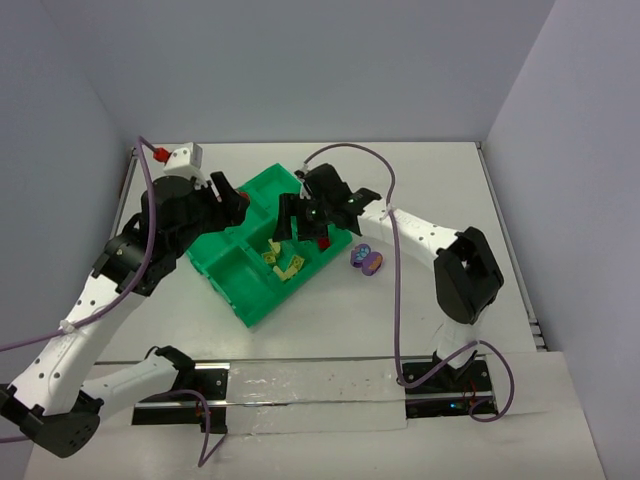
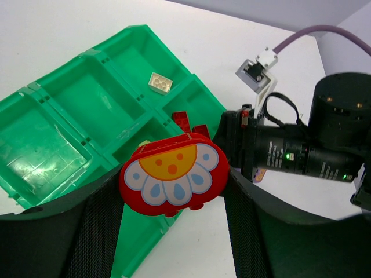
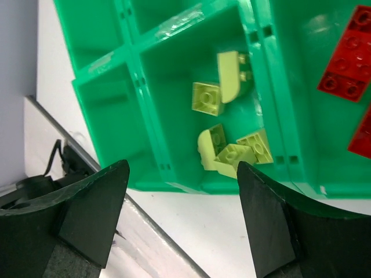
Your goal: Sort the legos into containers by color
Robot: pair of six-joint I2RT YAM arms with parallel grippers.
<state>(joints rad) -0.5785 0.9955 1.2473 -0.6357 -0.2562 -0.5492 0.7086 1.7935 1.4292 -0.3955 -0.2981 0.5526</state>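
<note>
The right claw [image 3: 182,188] hangs over the near right part of the green tray [image 1: 228,265]. Its two fingers [image 3: 93,217] are spread wide, with nothing between them and touching nothing. Straight below it, a compartment along the tray's near right edge holds the pale yellow-green legos [image 3: 232,156], loosely heaped with some touching; I count five. One low wall further right, the compartment at the tray's right corner holds the red legos [image 3: 344,65]. Two show there: one long brick, and one cut off by the picture's edge.

Farther back, over the tray's far left side, the left claw [image 2: 172,191] is about half open and clamped on a red flower-printed lego [image 2: 174,174]. This is a rounded piece with a white, orange and blue flower face. It is held up above the tray and touches nothing else. The right arm [image 2: 301,153] lies close on its right, reaching across the tray.

On the table [image 1: 330,330], just off the tray's right edge and apart from it, lie the purple legos [image 1: 367,262]. There are two, side by side and seemingly touching. The single tray sits turned cornerwise in the middle of the table. On the left arm's wrist sits a small white camera [image 1: 187,156] with a red part.
</note>
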